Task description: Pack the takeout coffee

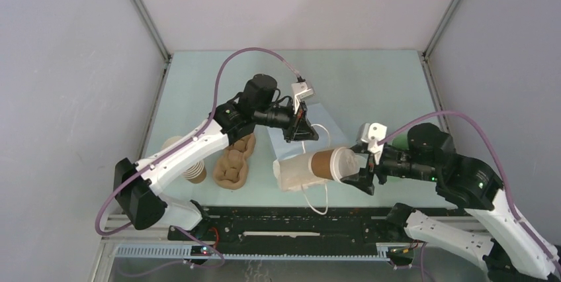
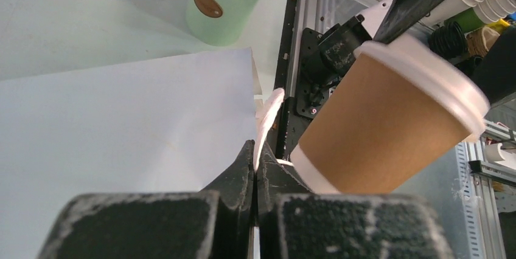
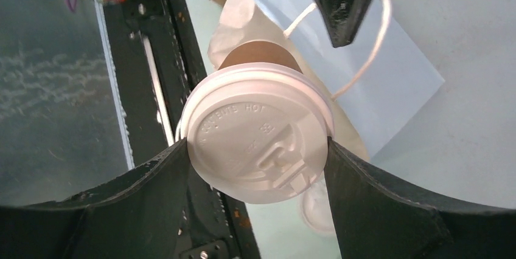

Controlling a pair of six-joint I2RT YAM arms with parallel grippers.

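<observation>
Right at the mouth of the paper bag (image 1: pixel 292 176), the takeout coffee (image 1: pixel 325 163) is hanging on its side above the table. Its base is pointing into the opening (at the lip or just inside, hard to tell) and its lid is facing the right arm. The right gripper (image 3: pixel 255 149) is grasping it across the white lid rim, one finger on each side, jaws spread wide around it. I'm guessing the cup is going to handle light but squishy. Kraft paper walls are going to dent if squeezed mid-body, and the lid could be popping off under a twist, so the stiff rim band is looking like the sensible hold. Sideways is also risking a spill if it's full, which I can't tell. The left gripper (image 2: pixel 255 158) is pinching tight on the bag's cord handle, holding the mouth up. The left arm is reaching far out and angling down, while the right arm is coming in low from the right, wrist roughly level
</observation>
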